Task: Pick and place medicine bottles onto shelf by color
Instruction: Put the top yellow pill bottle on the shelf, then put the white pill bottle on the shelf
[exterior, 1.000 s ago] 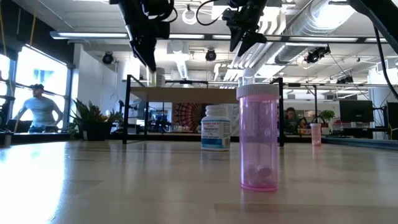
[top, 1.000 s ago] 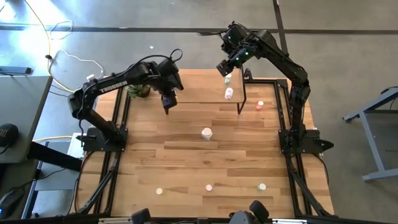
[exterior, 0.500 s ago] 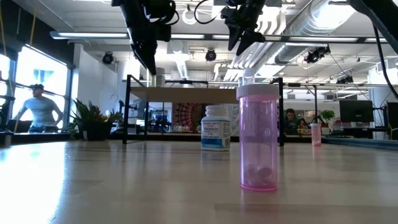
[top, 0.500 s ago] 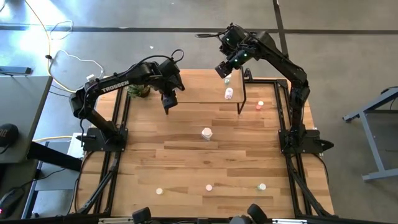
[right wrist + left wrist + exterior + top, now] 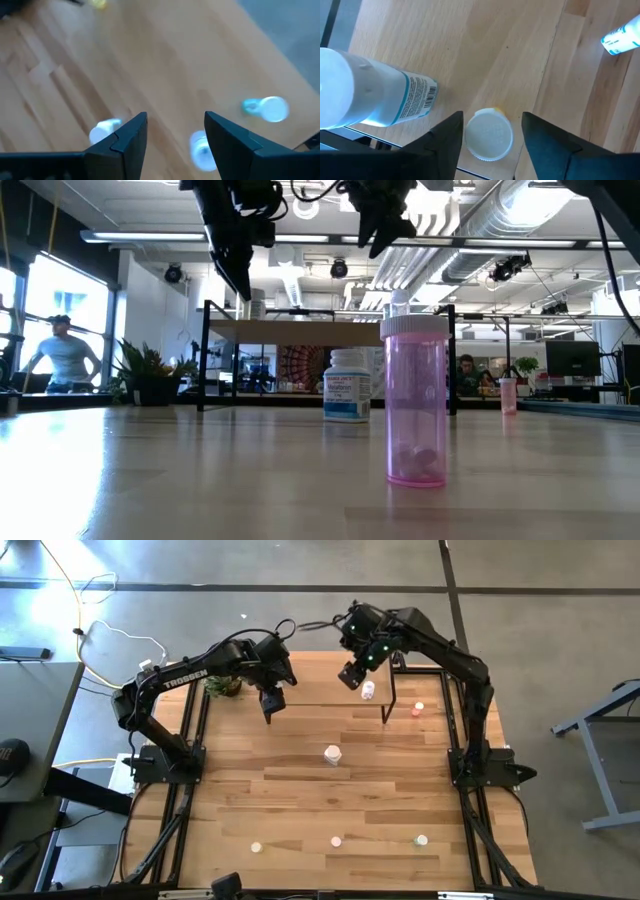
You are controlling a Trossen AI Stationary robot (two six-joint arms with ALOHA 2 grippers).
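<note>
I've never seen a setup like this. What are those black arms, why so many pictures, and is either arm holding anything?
Two robot arms work at a wooden table; each ends in a two-fingered tool. One camera looks down from above, one sits at tabletop height, and one rides on each wrist. Small medicine bottles stand about: a pink bottle close to the low camera, a white bottle behind it. At the far side is a low shelf. The left tool and right tool both hang above the shelf, open and empty. The left wrist camera looks down on a yellow bottle.
</note>
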